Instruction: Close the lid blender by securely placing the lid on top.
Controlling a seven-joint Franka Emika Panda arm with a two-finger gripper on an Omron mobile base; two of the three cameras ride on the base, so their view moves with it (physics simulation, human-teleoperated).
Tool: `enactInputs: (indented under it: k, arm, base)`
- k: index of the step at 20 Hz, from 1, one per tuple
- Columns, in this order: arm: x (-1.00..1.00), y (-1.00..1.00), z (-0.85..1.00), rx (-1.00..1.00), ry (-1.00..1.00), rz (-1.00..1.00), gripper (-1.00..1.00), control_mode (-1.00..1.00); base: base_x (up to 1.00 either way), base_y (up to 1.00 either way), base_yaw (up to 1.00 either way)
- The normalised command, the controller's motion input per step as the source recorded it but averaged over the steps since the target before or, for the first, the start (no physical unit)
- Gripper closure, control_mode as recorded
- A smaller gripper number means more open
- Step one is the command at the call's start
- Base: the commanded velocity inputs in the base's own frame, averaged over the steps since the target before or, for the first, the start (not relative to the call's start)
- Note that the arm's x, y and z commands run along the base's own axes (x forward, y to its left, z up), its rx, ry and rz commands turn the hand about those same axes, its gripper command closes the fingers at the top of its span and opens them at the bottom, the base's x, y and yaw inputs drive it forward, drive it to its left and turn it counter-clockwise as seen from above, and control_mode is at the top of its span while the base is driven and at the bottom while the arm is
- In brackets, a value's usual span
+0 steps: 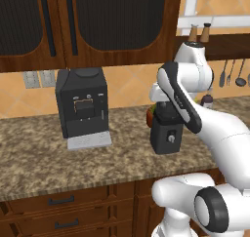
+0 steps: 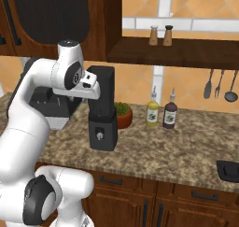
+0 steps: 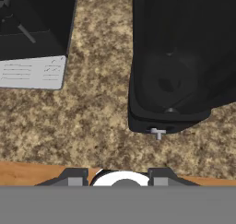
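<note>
While hand camera looks straight down into open blender jar, gripper hovers above, offset toward front knob; lid lies far right on surface; finger spread unclear.

The blender is dark grey at its boxy base, with a black jar and a small silver knob on the front. Left of the blender, the coffee machine is black with a pale silver tray. Under the blender, the bench is speckled brown, tan and grey like granite. Just right of the blender, a terracotta-orange pot holds green leaves. Further right of the blender stand a yellow bottle and a dark maroon bottle, both white-labelled. Behind the blender, the wall tiles are orange. Above it, the cabinets are dark reddish-brown wood with black panels.
</note>
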Motion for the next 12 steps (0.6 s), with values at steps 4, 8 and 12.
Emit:
enactInputs:
  k: [4, 8, 12]
  arm:
    - [-0.20, 0.00, 0.00, 0.00, 0.00, 0.00, -1.00, -1.00]
    - [-0.43, 0.00, 0.00, 0.00, 0.00, 0.00, -1.00, -1.00]
    - [-0.42, 0.00, 0.00, 0.00, 0.00, 0.00, -1.00, -1.00]
  base:
    - [0.00, 0.00, 0.00]
    - [0.00, 0.00, 0.00]
    - [0.00, 0.00, 0.00]
